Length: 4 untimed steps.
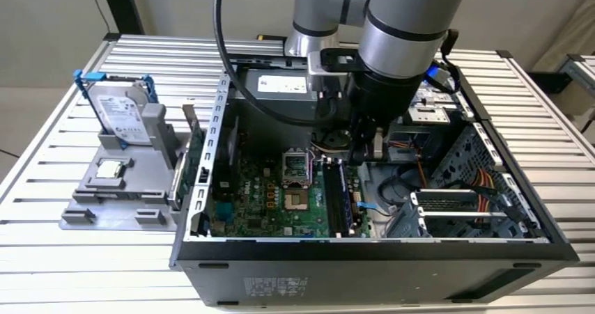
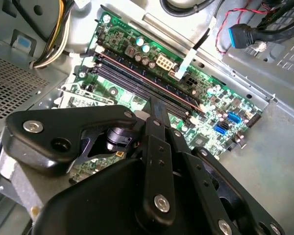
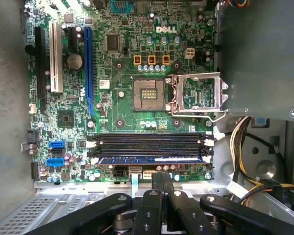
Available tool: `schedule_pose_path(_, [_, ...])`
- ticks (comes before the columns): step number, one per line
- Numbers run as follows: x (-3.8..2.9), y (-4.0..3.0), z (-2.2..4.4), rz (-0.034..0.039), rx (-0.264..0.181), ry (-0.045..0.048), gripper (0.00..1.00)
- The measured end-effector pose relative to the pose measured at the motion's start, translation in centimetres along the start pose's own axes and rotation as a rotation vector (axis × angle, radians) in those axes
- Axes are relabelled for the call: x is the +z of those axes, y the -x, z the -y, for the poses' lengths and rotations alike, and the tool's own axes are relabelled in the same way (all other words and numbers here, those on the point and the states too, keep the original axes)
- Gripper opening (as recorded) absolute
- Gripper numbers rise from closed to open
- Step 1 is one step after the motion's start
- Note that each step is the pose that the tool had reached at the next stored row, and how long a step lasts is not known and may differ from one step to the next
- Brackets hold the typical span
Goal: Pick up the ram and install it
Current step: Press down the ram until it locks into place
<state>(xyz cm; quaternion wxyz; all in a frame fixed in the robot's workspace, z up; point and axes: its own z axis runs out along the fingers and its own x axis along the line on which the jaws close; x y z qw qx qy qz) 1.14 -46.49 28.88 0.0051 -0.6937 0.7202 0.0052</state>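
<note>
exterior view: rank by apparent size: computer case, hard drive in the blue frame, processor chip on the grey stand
1. Computer case, by far the largest.
2. Hard drive, standing upright in its blue frame on the grey stand.
3. Processor chip, lying flat on that stand, clearly the smallest.

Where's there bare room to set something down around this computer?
Bare table slats in front of the gray holder, on the exterior view's left of the case. Inside the case is crowded: arm, cables, motherboard.
</note>
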Motion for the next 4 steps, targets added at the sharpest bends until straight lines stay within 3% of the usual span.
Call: schedule_pose_path(4, [-0.01,0.0,0.0,-0.0002,0.0,0.0,0.0])
